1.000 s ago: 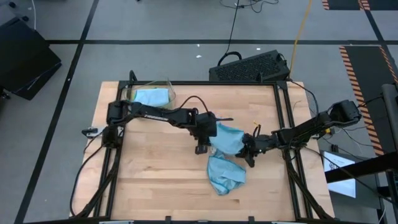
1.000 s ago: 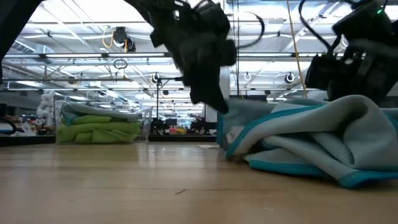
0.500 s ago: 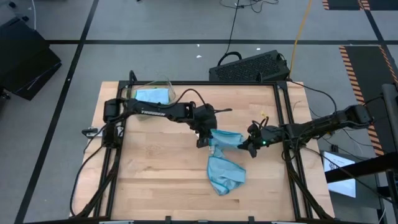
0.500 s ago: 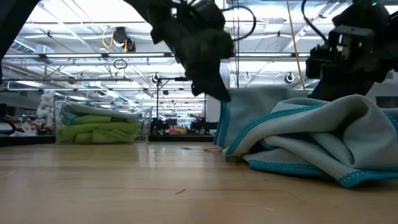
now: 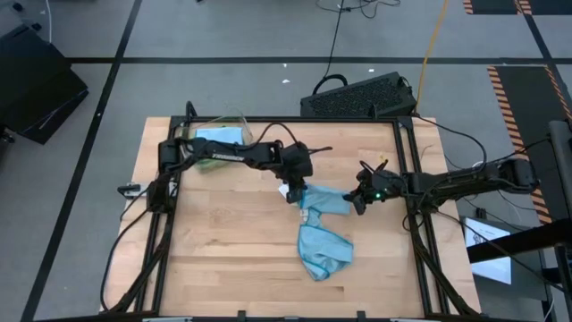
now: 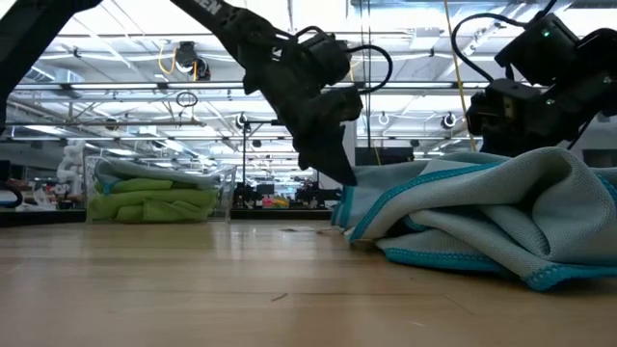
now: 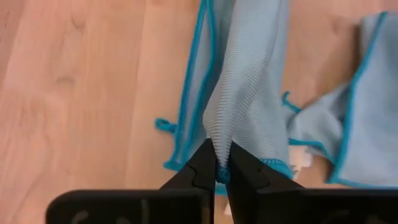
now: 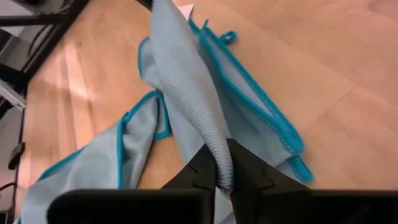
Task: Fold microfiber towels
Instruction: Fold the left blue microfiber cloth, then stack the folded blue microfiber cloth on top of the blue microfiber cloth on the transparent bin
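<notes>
Wood table [image 5: 214, 259] in a large open hall; grey floor around it, a black case [image 5: 357, 97] just behind the far edge. Blue towel [image 5: 323, 202] lies right of table centre, one end strung out between the two grippers, the rest trailing toward the near edge in a rumpled heap. Left gripper [image 5: 292, 191] pinches the towel's left end, fingers closed on a fold of the cloth, as its wrist view shows. Right gripper [image 5: 357, 202] is likewise closed on the right end. A second ago the grippers sat about as far apart as now; they have since moved toward the far side, so the held edge is now drawn out nearly straight. Judgement: this is the spreading step, the fold itself not begun. A clear bin [image 5: 214, 136] at the far left corner holds a blue towel and, in the low view, green towels [image 6: 152, 198], well apart from the work.
</notes>
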